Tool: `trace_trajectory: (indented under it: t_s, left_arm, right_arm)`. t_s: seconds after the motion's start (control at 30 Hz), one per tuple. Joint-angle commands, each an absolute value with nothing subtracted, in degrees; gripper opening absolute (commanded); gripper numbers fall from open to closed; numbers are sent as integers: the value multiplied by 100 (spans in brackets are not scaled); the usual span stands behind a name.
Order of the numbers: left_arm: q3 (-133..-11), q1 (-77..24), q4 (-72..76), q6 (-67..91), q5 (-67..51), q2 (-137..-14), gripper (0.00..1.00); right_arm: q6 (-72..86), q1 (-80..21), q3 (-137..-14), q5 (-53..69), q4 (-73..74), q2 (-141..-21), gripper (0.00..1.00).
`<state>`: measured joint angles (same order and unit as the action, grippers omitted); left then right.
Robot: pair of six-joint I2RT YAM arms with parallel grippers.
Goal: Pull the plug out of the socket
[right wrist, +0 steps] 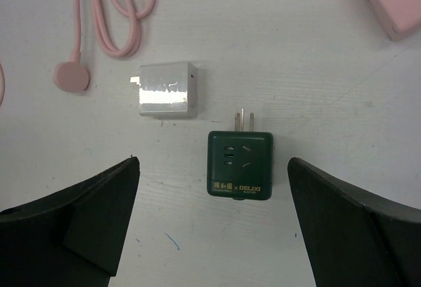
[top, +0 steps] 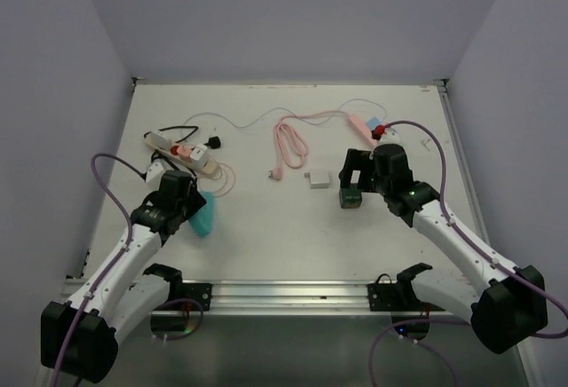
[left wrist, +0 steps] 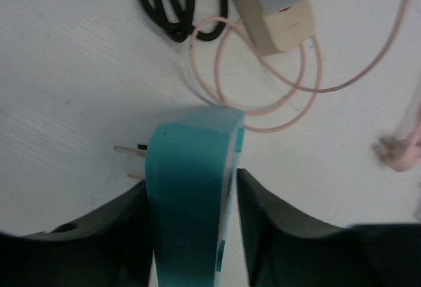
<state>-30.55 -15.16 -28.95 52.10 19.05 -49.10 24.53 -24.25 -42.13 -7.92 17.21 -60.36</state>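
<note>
- The only writing I can read is on the green socket cube [right wrist: 240, 164]. There's a small pale logo, then "x DELIXI" along its near edge, and the first bit is too tiny to make out.
- That cube lies flat on the table [top: 266, 227], socket holes facing up. Its three metal prongs point away from the right arm, toward the far wall.
- The right gripper [right wrist: 212, 165] is spread wide, one finger on each side of the cube. It's touching nothing and holding nothing.
- The teal plug [left wrist: 191, 188] is between the opening fingers of the left gripper [top: 182, 205], over on the left side of the table and well apart from the cube.
- In the left wrist view its long axis runs along the fingers, and its prongs stick out sideways to the left.
- Just beyond the teal plug there's a beige power strip [left wrist: 276, 10] with loops of thin pink wire [left wrist: 263, 83].
- A white charger block [right wrist: 168, 89] sits near the cube's far left corner, and a coiled pink cable [right wrist: 112, 17] lies past it.
</note>
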Motion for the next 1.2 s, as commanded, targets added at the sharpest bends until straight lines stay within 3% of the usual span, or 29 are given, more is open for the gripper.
trace_trajectory:
  t_s: [0.0, 0.1, 0.33, 0.4, 0.73, 1.17]
  left_arm:
    - [-2971, -1424, -3981, 5449, 2399, -4949, 64]
    - [-2988, -1406, -4043, 5502, 2408, -4843, 84]
    - [-3207, -1327, -4192, 5476, 2382, -4659, 91]
    - [-3426, -1301, -4288, 5344, 2425, -4641, 98]
    - [-4570, -1274, -4123, 4018, 2207, -4482, 100]
    - [-5036, -881, -3657, 3946, 2145, -5387, 100]
  right_arm:
    - [2391, -2408, -4491, -773, 1802, -5924, 99]
    - [2382, -2408, -4561, -791, 1793, -5959, 99]
    - [2321, -2408, -4807, -755, 1872, -6143, 99]
    - [2242, -2408, -4965, -835, 1959, -6222, 99]
    - [2179, -1970, -5879, -1310, 2689, -7118, 99]
    - [2295, -2056, -6170, 1010, 2109, -7550, 98]
